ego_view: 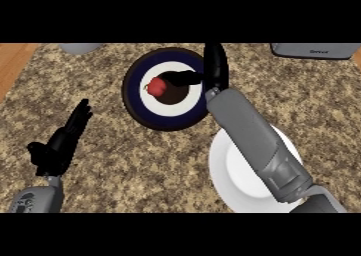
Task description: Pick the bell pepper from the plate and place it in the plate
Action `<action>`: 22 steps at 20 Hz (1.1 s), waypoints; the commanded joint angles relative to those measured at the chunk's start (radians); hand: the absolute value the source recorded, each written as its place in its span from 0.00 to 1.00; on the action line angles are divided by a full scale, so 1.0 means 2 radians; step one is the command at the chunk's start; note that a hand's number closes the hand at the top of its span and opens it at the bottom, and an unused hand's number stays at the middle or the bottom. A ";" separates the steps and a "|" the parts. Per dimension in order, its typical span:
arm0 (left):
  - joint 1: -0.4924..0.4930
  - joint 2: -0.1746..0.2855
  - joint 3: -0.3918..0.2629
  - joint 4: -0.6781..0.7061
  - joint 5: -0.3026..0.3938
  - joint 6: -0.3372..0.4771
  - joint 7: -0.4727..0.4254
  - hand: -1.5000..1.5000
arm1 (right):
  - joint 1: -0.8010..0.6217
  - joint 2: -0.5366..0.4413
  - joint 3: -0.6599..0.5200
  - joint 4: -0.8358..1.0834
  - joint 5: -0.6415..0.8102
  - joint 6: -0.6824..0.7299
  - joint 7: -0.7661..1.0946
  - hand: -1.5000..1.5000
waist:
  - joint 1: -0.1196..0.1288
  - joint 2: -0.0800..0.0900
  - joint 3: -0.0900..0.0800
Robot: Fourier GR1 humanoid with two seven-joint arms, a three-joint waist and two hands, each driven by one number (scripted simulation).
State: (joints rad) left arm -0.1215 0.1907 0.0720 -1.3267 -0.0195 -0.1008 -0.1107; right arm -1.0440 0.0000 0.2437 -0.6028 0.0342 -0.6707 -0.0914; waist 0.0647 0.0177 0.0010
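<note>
Red bell pepper (156, 87) at centre of dark blue ringed plate (133, 100), far middle of speckled tabletop (139, 170); right robot hand (215, 65) over that plate's right rim, fingers straight, thumb out left just beside the pepper, not closed on it; white plate (235, 181) near right, partly under the forearm; left robot hand (61, 142) rests near left, fingers straight.

Wide bare desk (139, 165) between left hand (61, 142) and white plate (235, 172): lots of room. Right arm (249, 130) lies across white plate, blocks its middle. Right hand (216, 67) hangs over right side of dark plate (135, 95); left side open. Grey thing (79, 48) top left, grey box (316, 50) top right, both apart from plates.
</note>
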 commanded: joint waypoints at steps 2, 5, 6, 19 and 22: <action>0.016 0.009 0.010 -0.018 0.004 0.002 0.014 0.50 | 0.050 0.000 -0.070 -0.034 -0.087 0.024 -0.096 0.00 | -0.014 -0.004 0.001; 0.024 -0.020 -0.013 -0.025 -0.016 0.025 0.010 0.50 | 0.054 -0.005 -0.119 -0.022 -0.132 0.084 -0.144 0.00 | -0.014 -0.002 0.001; 0.013 0.000 0.012 0.013 -0.005 0.012 -0.014 0.50 | 0.092 -0.012 -0.124 -0.036 -0.143 0.109 -0.166 0.00 | -0.025 -0.003 0.000; 0.037 -0.001 0.008 0.013 -0.007 -0.003 -0.036 0.50 | 0.136 -0.122 -0.171 0.139 -0.139 0.335 -0.368 0.00 | -0.015 -0.001 0.000; 0.018 -0.002 0.013 0.005 0.001 -0.004 -0.022 0.50 | 0.123 -0.133 -0.173 0.176 -0.124 0.345 -0.394 0.00 | -0.015 -0.002 0.000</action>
State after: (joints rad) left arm -0.0750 0.1937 0.0984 -1.3288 -0.0182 -0.1053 -0.1394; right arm -0.7970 -0.2323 -0.0933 -0.3437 -0.2402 -0.0381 -0.7808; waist 0.0293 0.0119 0.0015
